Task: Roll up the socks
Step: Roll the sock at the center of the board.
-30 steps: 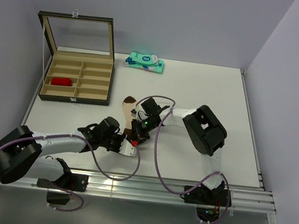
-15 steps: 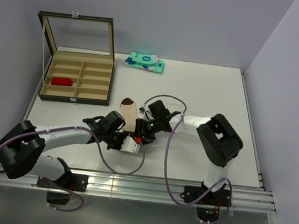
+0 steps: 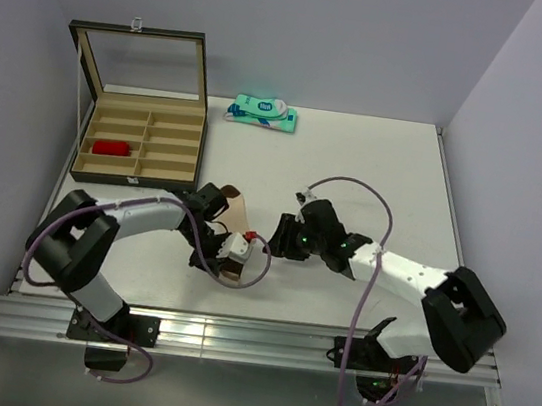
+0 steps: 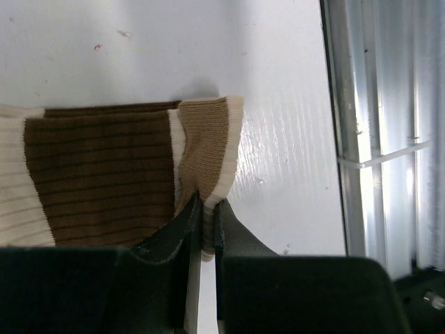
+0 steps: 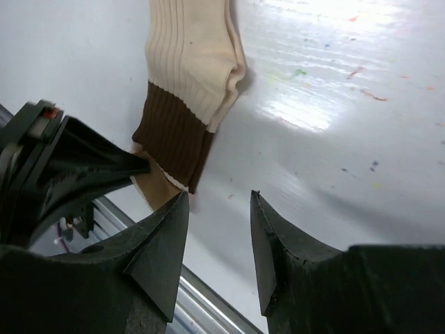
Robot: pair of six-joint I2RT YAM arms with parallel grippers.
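One open compartment box (image 3: 103, 177) holds one red sock (image 3: 112, 148) in a left-column cell. One beige sock (image 4: 97, 167) lies on the table (image 3: 376, 177), cuff clamped in the left gripper (image 4: 204, 212); right gripper (image 5: 219, 202) alongside, jaws apart.

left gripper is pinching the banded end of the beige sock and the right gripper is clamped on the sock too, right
Not quite. The left gripper does pinch the banded end of the beige sock, but the right gripper is open, its jaws apart with nothing between them, just beside the sock. The right wrist view shows it.
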